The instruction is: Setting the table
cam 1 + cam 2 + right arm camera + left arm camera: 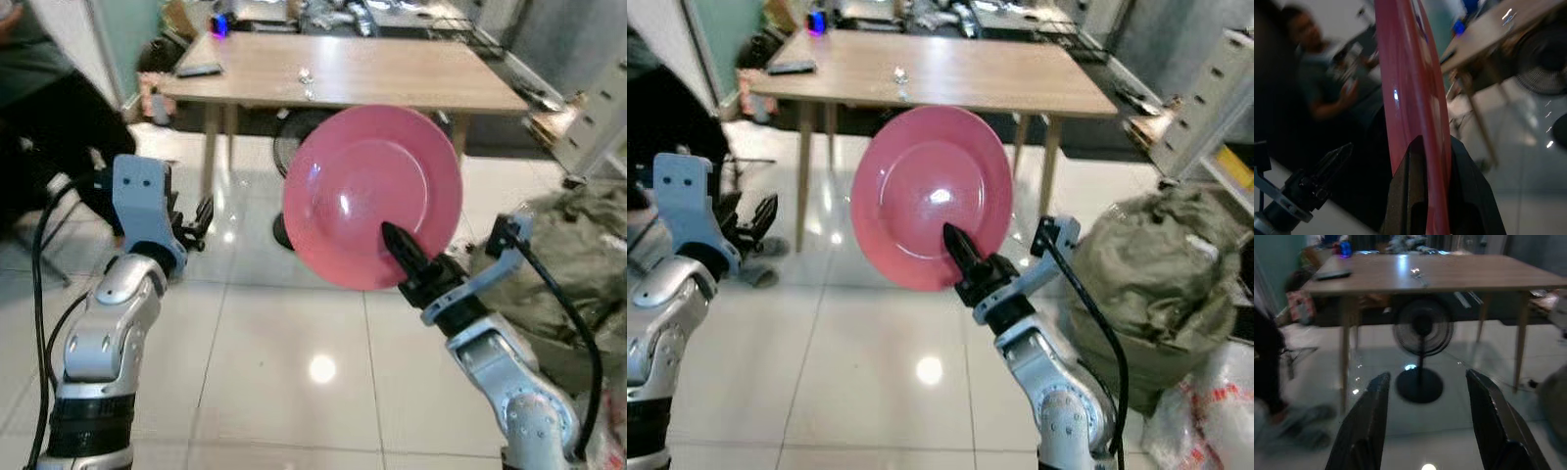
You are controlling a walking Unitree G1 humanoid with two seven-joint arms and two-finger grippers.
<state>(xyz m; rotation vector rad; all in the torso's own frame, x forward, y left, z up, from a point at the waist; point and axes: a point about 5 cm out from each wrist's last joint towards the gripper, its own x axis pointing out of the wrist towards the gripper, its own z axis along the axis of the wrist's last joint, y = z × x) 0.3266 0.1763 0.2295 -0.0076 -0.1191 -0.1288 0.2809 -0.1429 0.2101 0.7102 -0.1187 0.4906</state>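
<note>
- Right gripper [404, 257] clamps the pink plate's [372, 196] lower rim, holding it upright in the air, short of the wooden table [392, 78].
- Left gripper [1425, 401] hangs spread apart, empty, over the tiled floor [274, 352].

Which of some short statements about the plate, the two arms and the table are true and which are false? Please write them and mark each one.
1. The right gripper holds the pink plate by its rim. True.
2. The plate lies flat on the wooden table. False: it is held upright in the air, in front of the table.
3. The left gripper holds a fork. False: its jaws are open and empty.
4. A black fan stands on the floor under the table. True.
</note>
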